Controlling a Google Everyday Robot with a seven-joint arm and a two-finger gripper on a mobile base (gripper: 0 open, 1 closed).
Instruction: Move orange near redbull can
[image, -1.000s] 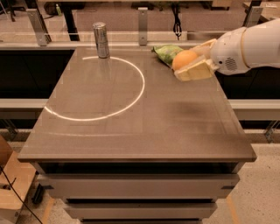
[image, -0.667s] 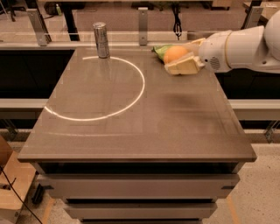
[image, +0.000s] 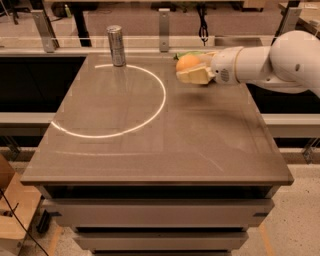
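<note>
Brown tabletop (image: 165, 150), far right part: we have the gripper (image: 191, 70) over it, clamped on the orange (image: 187, 62). We see the redbull can (image: 116, 45) upright well to the gripper's left, by the back edge; a sliver of green bag (image: 183, 53) just behind the gripper

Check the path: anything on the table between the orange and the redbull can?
Nothing visible. The gripper, at the table's back right, is closed on the orange; the redbull can stands upright at the back left. Only bare tabletop with a light ring lies between. The green bag sits behind the orange, off the path.
</note>
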